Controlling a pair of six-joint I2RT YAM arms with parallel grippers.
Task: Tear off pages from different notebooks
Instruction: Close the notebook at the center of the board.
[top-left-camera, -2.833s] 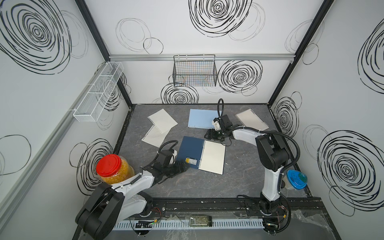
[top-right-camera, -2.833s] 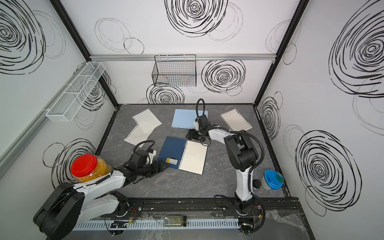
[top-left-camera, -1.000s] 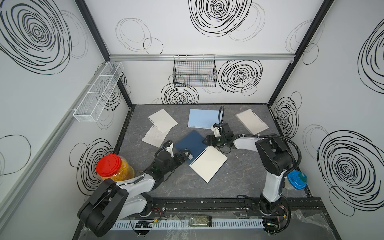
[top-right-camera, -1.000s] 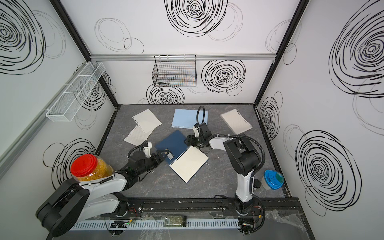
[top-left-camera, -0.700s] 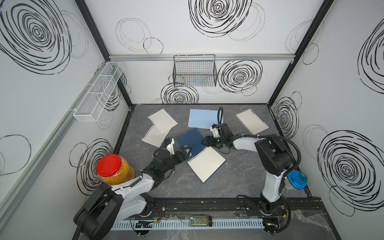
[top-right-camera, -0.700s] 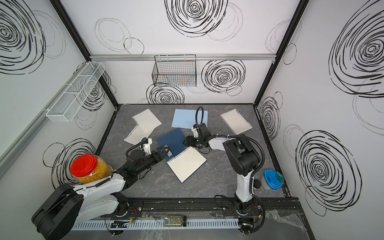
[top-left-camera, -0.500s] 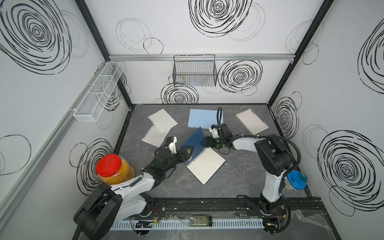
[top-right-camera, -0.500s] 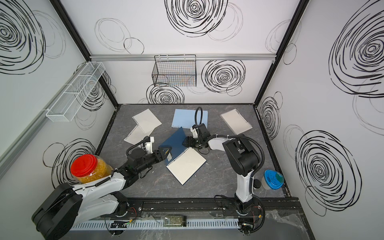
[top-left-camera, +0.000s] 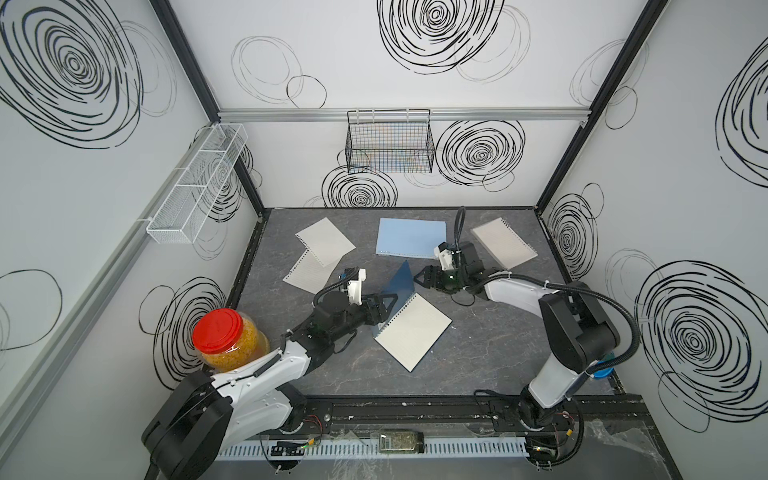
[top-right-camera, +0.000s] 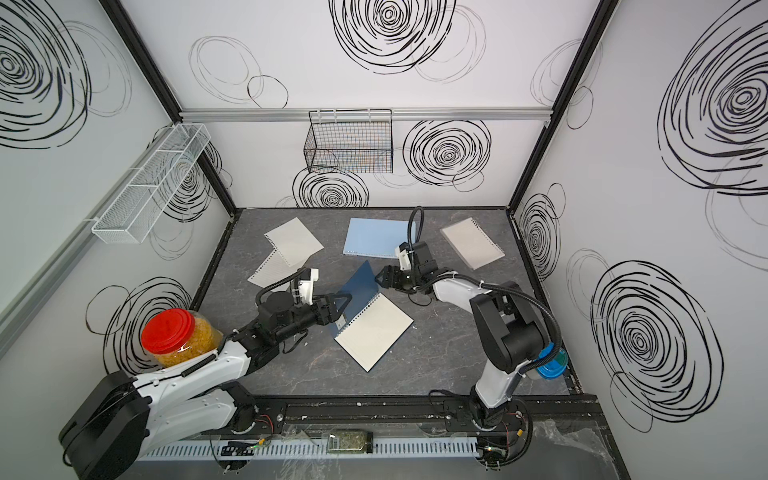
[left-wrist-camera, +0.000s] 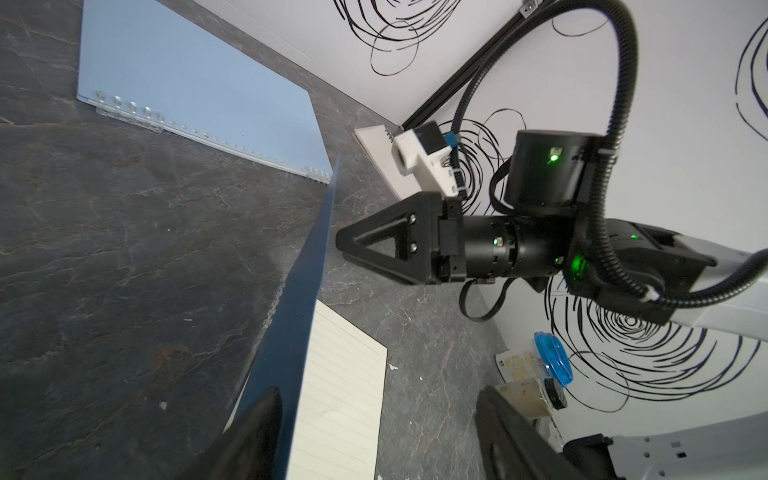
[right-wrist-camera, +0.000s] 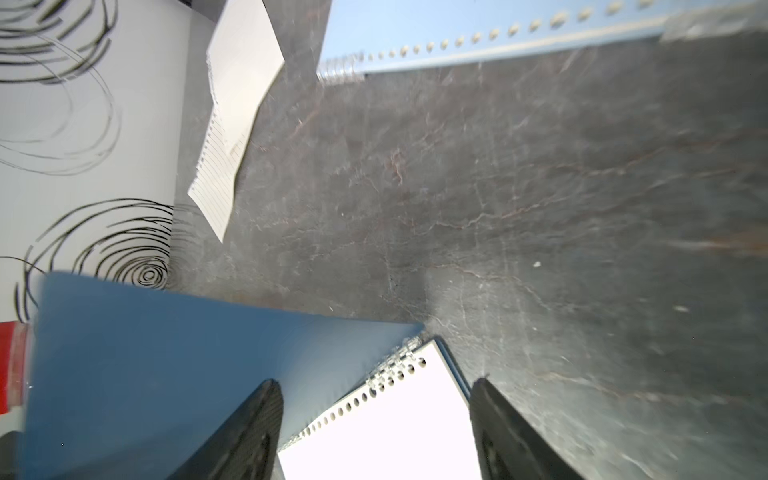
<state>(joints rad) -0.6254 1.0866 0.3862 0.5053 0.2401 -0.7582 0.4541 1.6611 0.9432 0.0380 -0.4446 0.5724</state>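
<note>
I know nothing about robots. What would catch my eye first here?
The dark navy notebook cover stands raised in the middle of the grey marbled table, beside its open cream lined page, between the left claw and right claw, both open. At the near left, a red-lidded clear jar of yellow contents stands out.

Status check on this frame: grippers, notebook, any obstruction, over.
Left gripper open, right gripper open. Navy notebook open, cover standing tilted between them, unclamped. Two loose pages off to the side, nothing blocking.

Navy notebook cover (top-left-camera: 398, 284), cream lined page (top-left-camera: 413, 334); light-blue notebook (top-left-camera: 409, 237); dark grey marbled counter (top-left-camera: 490, 345); red jar lid (top-left-camera: 217, 330); white walls (top-left-camera: 353, 62), black swirls.
</note>
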